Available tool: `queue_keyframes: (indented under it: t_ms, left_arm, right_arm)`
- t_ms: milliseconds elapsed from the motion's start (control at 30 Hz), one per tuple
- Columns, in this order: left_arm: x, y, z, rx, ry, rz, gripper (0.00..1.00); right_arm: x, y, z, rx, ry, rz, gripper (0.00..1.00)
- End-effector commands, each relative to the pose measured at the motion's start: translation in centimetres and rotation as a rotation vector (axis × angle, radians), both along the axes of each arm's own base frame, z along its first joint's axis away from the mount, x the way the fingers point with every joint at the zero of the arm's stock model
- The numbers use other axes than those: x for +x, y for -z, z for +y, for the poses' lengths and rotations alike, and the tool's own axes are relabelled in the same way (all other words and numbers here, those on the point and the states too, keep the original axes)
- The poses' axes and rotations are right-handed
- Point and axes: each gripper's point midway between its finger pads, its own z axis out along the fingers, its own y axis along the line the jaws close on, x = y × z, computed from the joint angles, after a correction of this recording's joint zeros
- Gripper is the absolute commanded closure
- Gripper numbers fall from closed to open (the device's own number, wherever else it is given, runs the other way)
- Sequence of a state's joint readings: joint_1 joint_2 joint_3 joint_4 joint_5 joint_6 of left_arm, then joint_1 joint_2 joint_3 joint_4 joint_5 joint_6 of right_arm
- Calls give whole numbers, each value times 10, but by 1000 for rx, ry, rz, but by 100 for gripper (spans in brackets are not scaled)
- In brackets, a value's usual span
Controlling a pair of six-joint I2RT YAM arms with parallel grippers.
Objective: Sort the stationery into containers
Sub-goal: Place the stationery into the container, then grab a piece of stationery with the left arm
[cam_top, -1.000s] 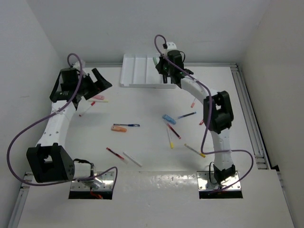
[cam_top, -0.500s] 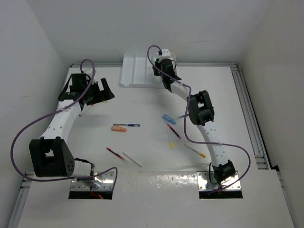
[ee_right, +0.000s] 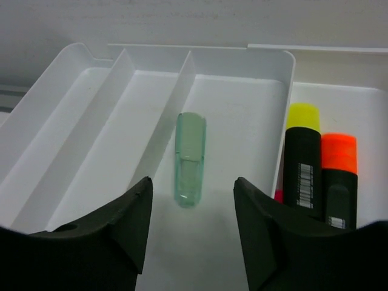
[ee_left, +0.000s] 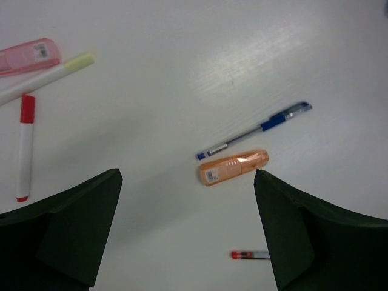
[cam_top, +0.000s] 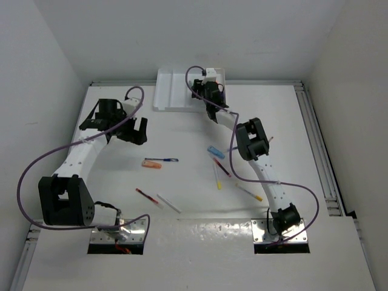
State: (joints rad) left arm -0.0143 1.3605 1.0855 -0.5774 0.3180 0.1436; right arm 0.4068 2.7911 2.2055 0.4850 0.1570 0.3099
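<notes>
Green highlighter (ee_right: 190, 159) flat in tray (ee_right: 182, 50) compartment, yellow-capped marker (ee_right: 302, 159) next compartment over; right gripper (ee_right: 193, 185) wide, empty, over it. Left gripper (ee_left: 186, 176) wide, above orange highlighter (ee_left: 233, 167).

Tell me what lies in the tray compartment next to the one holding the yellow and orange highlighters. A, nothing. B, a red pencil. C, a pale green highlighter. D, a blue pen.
C: the right wrist view shows a pale green highlighter in the tray compartment beside the yellow-capped highlighter and the orange-capped highlighter.
</notes>
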Motion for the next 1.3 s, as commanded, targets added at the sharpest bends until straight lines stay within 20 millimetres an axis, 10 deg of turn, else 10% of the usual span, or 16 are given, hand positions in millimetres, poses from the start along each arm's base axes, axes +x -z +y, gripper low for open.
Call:
queue_keyframes:
  t_ms: [0, 200, 267, 300, 633, 800, 1267]
  left_arm:
    - [-26, -2, -19, 51, 308, -62, 3]
    - [-66, 43, -38, 78, 623, -54, 30]
    - [-68, 51, -43, 84, 693, -66, 37]
    - [-70, 56, -43, 89, 717, -63, 38]
    - [-54, 87, -50, 148, 924, -117, 44]
    - [-52, 105, -42, 174, 960, -83, 45]
    - [-49, 132, -33, 182, 974, -12, 49]
  right_arm:
    - [-3, -137, -13, 81, 0, -204, 46]
    - [-82, -222, -29, 158, -149, -92, 64]
    - [-117, -199, -33, 143, -255, 41, 65]
    - [-139, -230, -38, 150, -286, 17, 65]
    - [-300, -151, -103, 160, -425, 413, 73]
    - [-326, -144, -117, 190, -426, 452, 77]
    - [-321, -140, -119, 247, -421, 513, 84]
